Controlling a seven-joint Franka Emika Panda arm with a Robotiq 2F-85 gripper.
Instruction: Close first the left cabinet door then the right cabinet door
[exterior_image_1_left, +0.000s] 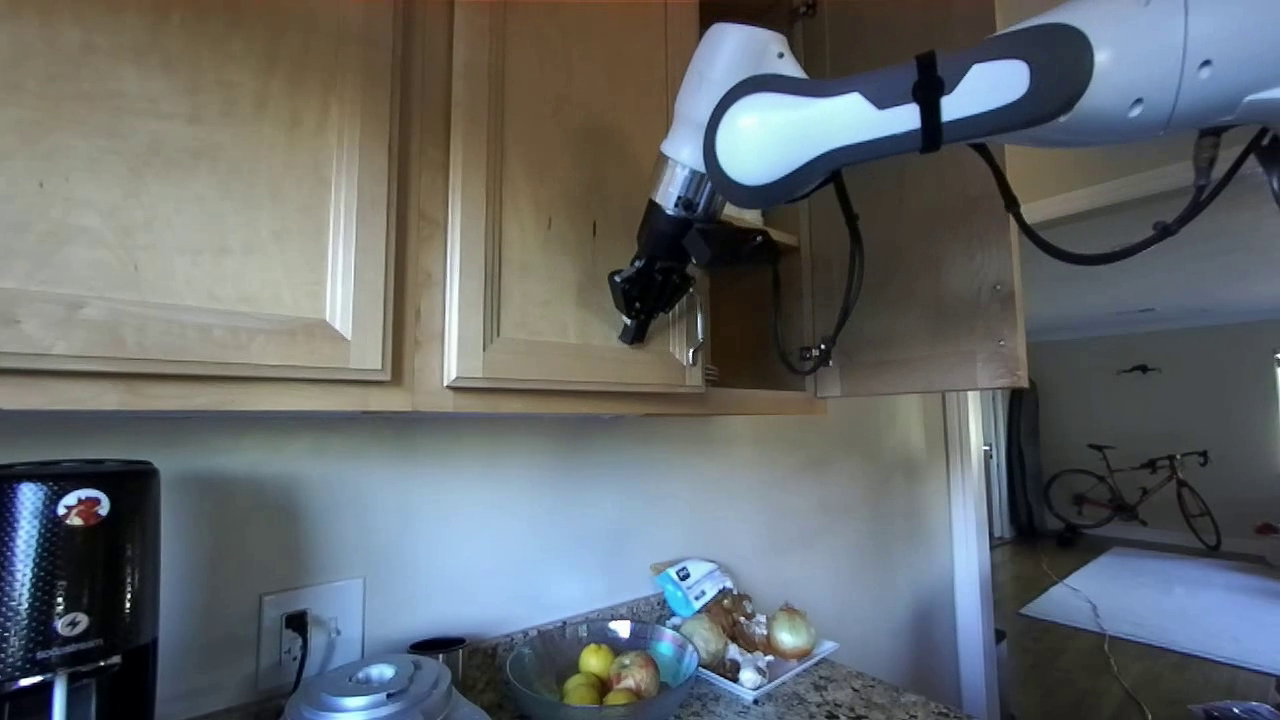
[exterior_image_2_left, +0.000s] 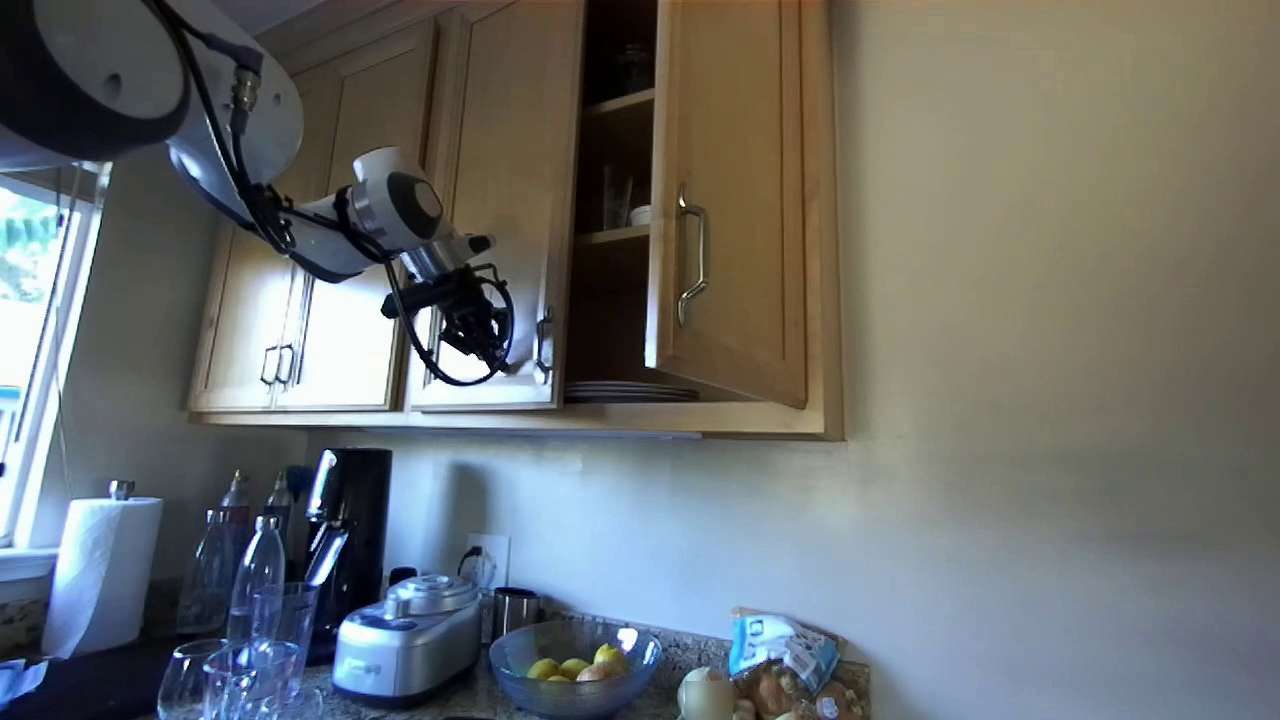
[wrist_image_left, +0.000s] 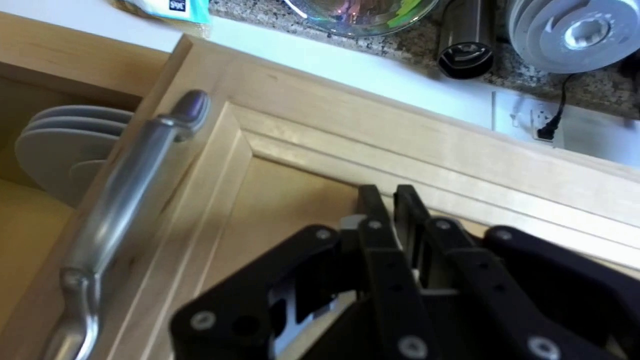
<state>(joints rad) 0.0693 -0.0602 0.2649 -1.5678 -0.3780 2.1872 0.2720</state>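
The left cabinet door (exterior_image_1_left: 560, 200) has its silver handle (exterior_image_1_left: 697, 325) near its right edge. It lies close against the cabinet frame; I cannot tell if it is fully flush. It also shows in the other exterior view (exterior_image_2_left: 505, 190) and the wrist view (wrist_image_left: 295, 185). The right cabinet door (exterior_image_1_left: 915, 230) stands swung outward, its inner face showing; its outer face (exterior_image_2_left: 745, 180) and handle (exterior_image_2_left: 697, 255) show too. My gripper (exterior_image_1_left: 632, 332) is at the left door's lower panel, handle to one side. Its fingertips (wrist_image_left: 382, 192) are nearly together, with nothing between them; contact is unclear.
Plates (exterior_image_2_left: 630, 392) sit inside the cabinet, also in the wrist view (wrist_image_left: 75, 145). A wider wooden door (exterior_image_1_left: 200, 180) lies to the left. Below are a fruit bowl (exterior_image_2_left: 575, 690), a silver appliance (exterior_image_2_left: 405, 645), a black machine (exterior_image_1_left: 80, 580) and a tray of onions (exterior_image_1_left: 815, 652).
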